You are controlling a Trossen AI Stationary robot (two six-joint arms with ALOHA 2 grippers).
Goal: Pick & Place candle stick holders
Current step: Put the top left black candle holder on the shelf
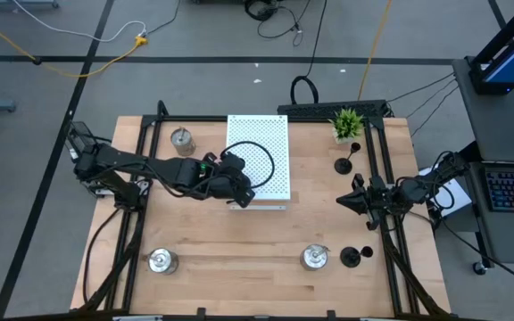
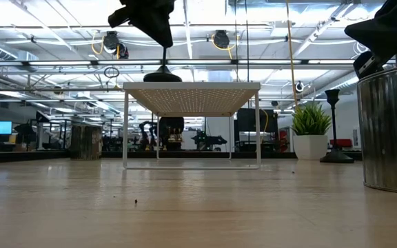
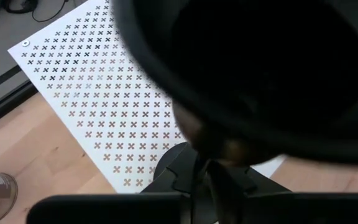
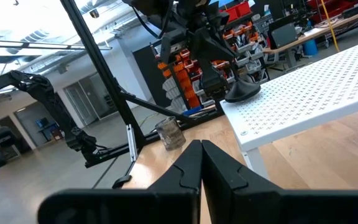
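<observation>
The left gripper is gripping a black candle holder by its thin stem and standing its round base on the white board; it is best lowered straight and kept upright before letting go. The right gripper is waiting closed and empty at the table's right side. Three black holders and three silver ones are showing, plus one small plant.

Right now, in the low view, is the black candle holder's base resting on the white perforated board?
Yes: the black candle holder's base sits on the white perforated board, stem inside the left gripper.
</observation>
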